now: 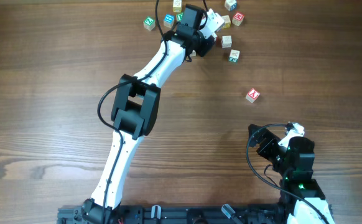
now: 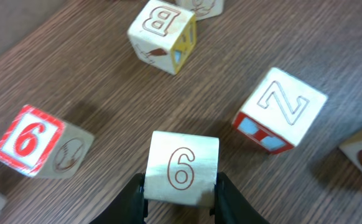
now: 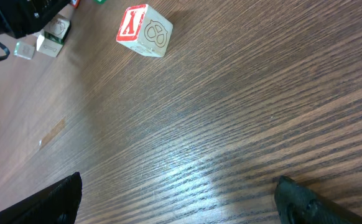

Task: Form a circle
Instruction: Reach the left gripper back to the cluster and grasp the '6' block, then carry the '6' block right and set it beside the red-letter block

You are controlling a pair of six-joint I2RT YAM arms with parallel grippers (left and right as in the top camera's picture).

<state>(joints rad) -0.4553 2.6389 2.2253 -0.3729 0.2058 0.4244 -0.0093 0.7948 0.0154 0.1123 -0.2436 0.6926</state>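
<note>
My left pincer (image 2: 181, 202) pinches the pale 6 cube (image 2: 182, 163) on the bench (image 2: 94, 81). It sits between a red 6 cube (image 2: 28, 140) and a Z cube (image 2: 280, 109), in the loose cluster (image 1: 227, 41) at the far edge. My right pincer (image 3: 178, 202) stands spread.

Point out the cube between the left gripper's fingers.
The pale cube with the outlined 6, in the left gripper; the red-faced 6 cube, B cube and Z cube lie loose.

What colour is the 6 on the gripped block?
Red outline on the pale block, clearest in left wrist view.
</note>
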